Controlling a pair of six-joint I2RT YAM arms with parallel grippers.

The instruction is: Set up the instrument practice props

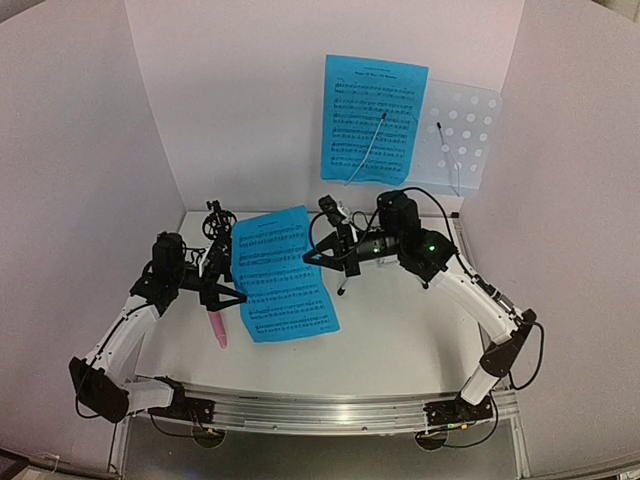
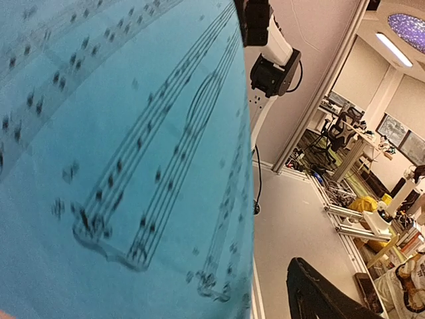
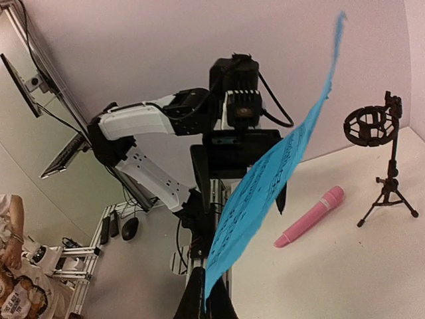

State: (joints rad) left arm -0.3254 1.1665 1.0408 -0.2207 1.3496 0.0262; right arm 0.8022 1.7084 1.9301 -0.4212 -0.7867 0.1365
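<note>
1. Right gripper [image 3: 202, 302]: I see its jaws closed on the right edge of the loose sheet-music page [image 1: 283, 275]. The page hangs tilted above the table [image 1: 400, 340], midway between the two arms.
2. Left gripper [image 1: 226, 290]: it sits at the page's left edge. From the right wrist view its jaws stand wide, with one finger on either side of the page and no grip on it. I cannot tell whether either finger touches the paper.
3. Second sheet-music page [image 1: 372, 118]: it stands upright on the left half of the pale blue music stand [image 1: 465, 125], at the far right.
4. Pink microphone [image 1: 217, 328]: it lies flat on the table at the near left, just left of the raised page.
5. Black tripod mic holder [image 1: 215, 220]: it stands upright at the far left, beyond the microphone and apart from it.
</note>
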